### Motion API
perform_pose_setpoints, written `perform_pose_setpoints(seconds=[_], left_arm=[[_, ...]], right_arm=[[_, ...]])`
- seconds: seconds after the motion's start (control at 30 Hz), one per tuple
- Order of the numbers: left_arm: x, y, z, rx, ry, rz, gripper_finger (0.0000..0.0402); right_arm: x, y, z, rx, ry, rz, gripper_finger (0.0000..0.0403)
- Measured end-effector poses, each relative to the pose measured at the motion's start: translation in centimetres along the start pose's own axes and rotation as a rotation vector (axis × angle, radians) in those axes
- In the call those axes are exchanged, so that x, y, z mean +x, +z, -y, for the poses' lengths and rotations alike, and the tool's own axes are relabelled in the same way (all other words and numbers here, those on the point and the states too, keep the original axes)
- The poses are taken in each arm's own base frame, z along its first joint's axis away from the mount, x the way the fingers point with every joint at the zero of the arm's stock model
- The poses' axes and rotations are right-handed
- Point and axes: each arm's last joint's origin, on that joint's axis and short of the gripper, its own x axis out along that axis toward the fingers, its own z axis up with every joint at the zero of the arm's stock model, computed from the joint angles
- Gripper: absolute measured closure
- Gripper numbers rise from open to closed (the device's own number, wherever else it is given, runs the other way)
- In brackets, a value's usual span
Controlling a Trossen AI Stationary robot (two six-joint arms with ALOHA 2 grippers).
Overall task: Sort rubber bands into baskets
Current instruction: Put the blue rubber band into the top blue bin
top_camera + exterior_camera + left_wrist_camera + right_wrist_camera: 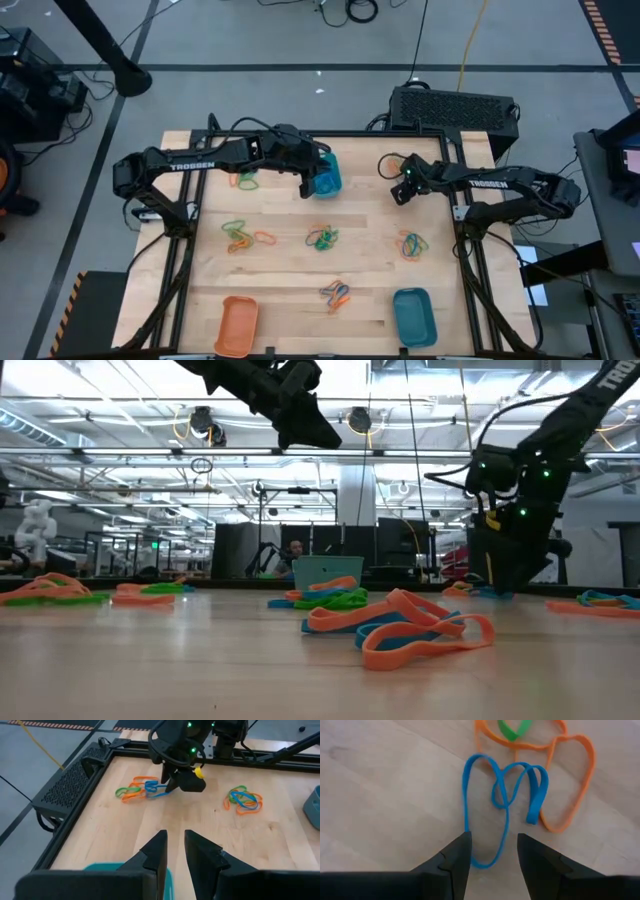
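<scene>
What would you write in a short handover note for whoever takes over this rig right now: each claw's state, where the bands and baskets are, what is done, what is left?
Left claw: narrowly parted, empty, above the teal basket at the back.
Right claw: open, empty, low over a blue band in the back-right heap.
Baskets: orange basket front left and second teal basket front right; both look empty. The back basket's contents cannot be seen.
Bands: loose mixed heaps all across the table.
Done: no sorted bands visible.
Left: nearly all the sorting.

orange basket, teal baskets, orange, blue, green rubber bands
</scene>
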Motion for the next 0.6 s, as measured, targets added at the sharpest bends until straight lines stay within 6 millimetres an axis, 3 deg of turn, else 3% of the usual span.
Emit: perform_pose_setpoints(seconds=[0.17, 0.37, 0.6], left_arm=[[0.0, 0.0, 0.0, -0.002, 0.0, 0.002, 0.0327], [0.0, 0.1, 0.0, -0.002, 0.0, 0.005, 0.0327], [0.0, 0.0, 0.0, -0.001, -0.008, 0.003, 0.0327]], right_arm=[[0.4, -0.4, 0.1, 0.021, 0.013, 0.021, 0.027], [0.4, -0.3, 0.0, 0.005, 0.044, 0.014, 0.0385], [-1.2, 1.5, -1.2, -0.065, 0.163, 0.059, 0.0401]])
